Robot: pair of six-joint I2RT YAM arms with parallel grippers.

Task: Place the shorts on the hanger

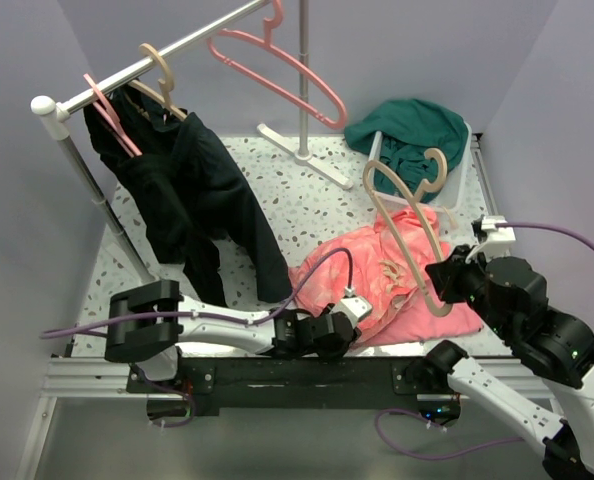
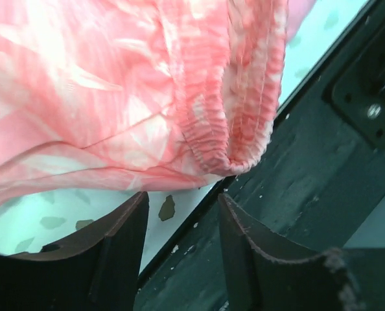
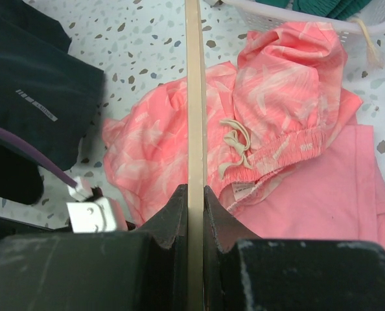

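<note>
Right gripper (image 3: 194, 194) clamped on the hanger (image 3: 193, 97); arm raised, hanger slanting above the shorts (image 3: 277, 84), which lie heaped on the table (image 1: 307, 190). Left gripper (image 2: 179, 210) spread and empty; arm stretched low, tips just short of the waistband. Rear basket (image 1: 464, 165) holds a teal garment (image 1: 407, 125).

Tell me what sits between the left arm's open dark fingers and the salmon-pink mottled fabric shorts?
Only bare speckled tabletop and the black edge rail separate the left gripper from the shorts, in the left wrist view.
</note>
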